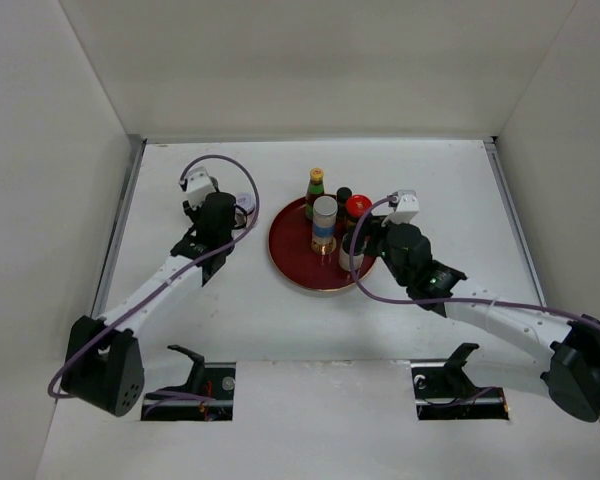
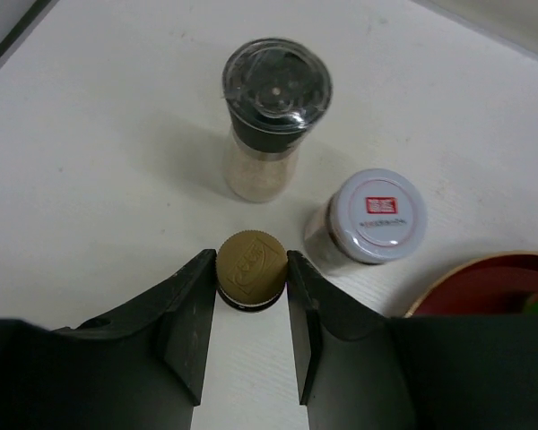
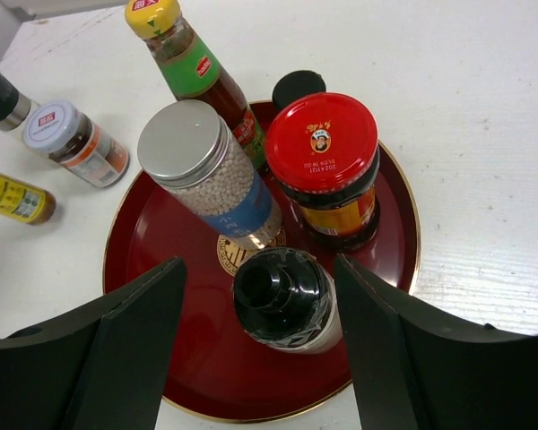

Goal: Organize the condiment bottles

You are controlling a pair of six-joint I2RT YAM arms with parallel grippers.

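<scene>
Currently, I am clamping my left gripper (image 2: 251, 279) shut on the upright gold-capped bottle (image 2: 251, 267), which is standing on the table (image 2: 90, 179) with the red tray (image 2: 489, 288) lying to its right.

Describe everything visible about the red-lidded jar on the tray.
The red-lidded jar is squat and round, with a wide glossy red lid bearing a small printed emblem. Its clear body shows dark contents and a yellow-orange label. It stands upright, lid on, at the far right of the dark red tray. The silver-lidded jar stands close on its left; whether they touch cannot be told. No jaws touch it.
</scene>
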